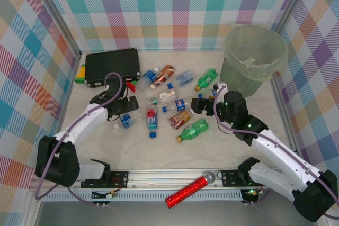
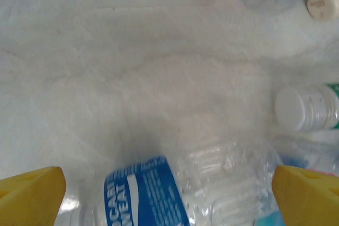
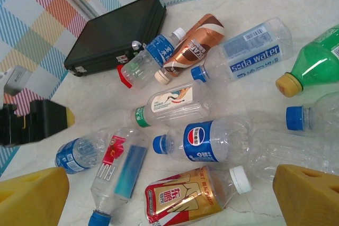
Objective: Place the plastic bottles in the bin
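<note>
Roughly twelve bottles (image 1: pixel 193 129), one bin (image 1: pixel 235 70), one case (image 1: pixel 112 66)

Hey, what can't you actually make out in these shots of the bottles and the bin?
Left wrist view: blue-labelled bottle, partly cut off by the bottom edge.
Right wrist view: green bottle, body cut off by the right edge.
Top view: bin contents too small and hazy to tell; green-yellow item mostly hidden by the black case.
</note>
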Robot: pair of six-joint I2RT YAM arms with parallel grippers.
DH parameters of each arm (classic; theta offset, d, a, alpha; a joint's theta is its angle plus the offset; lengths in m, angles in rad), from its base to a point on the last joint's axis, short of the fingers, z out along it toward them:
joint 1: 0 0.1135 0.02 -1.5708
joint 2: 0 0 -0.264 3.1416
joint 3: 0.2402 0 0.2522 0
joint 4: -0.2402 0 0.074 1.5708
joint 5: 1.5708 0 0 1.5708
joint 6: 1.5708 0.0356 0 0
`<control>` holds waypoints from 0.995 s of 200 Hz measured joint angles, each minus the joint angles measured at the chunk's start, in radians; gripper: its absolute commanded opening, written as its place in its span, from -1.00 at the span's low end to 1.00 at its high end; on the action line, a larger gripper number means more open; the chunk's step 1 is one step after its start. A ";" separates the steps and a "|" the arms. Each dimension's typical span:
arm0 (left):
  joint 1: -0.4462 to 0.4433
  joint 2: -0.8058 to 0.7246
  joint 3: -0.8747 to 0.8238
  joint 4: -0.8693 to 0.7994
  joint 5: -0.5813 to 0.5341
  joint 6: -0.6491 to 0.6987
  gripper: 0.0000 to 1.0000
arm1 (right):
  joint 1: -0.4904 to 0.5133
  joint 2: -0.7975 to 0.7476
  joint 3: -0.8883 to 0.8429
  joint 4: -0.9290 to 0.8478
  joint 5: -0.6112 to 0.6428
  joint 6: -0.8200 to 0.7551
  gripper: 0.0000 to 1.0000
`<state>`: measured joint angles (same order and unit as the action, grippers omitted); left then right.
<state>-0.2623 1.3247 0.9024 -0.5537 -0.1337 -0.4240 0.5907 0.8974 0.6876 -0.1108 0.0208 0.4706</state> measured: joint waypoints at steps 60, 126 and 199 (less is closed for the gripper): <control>0.048 0.018 -0.055 0.038 0.164 0.024 0.98 | 0.000 0.027 0.000 0.006 -0.021 0.005 0.98; 0.048 -0.143 -0.178 0.038 0.282 -0.019 0.95 | 0.000 0.075 0.000 0.017 -0.026 0.016 0.98; -0.051 -0.227 -0.287 0.084 0.330 -0.162 0.95 | 0.000 0.078 0.000 0.021 -0.022 0.016 0.98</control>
<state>-0.3138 1.0981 0.6151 -0.4698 0.1967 -0.5858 0.5907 0.9752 0.6876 -0.0902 -0.0013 0.4870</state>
